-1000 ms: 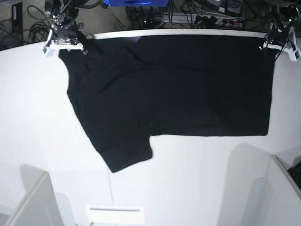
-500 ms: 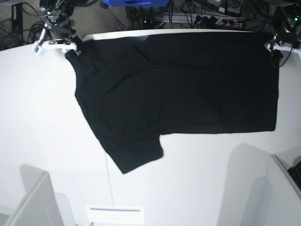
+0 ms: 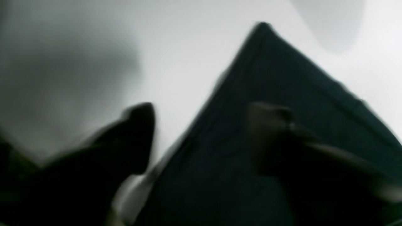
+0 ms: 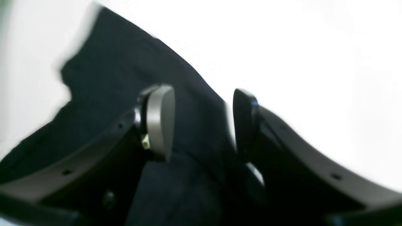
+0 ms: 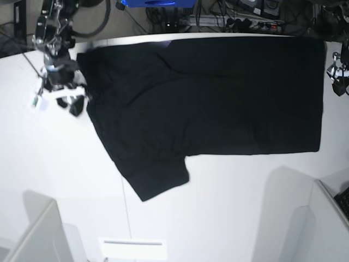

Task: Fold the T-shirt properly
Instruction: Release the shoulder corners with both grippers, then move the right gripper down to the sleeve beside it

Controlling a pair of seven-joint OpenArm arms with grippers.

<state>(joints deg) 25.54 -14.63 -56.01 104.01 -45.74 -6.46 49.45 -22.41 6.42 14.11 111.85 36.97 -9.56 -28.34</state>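
The T-shirt [image 5: 207, 103] lies spread flat on the white table [image 5: 229, 207], plain black side up, its far edge running along the table's far edge and one sleeve pointing toward the near side. No fold shows in it yet, so the folding looks to be at its start.

The right gripper [image 4: 201, 122] sits at the shirt's shoulder-side edge with its fingers apart and nothing between them; the wrist view shows it straddling the cloth's border. The left gripper [image 3: 204, 138] hangs over the shirt's hem corner, fingers also apart, one over cloth and one over bare table.

Risks from here, as I judge them: the shirt's far edge sits right at the table's edge, so a pull away from the near side could drag cloth off. A pinch that catches only the top layer would lift unevenly and skew the fold. Both wrist views are blurred, so fingertip height above the cloth is hard to tell; closing too high would miss it altogether.
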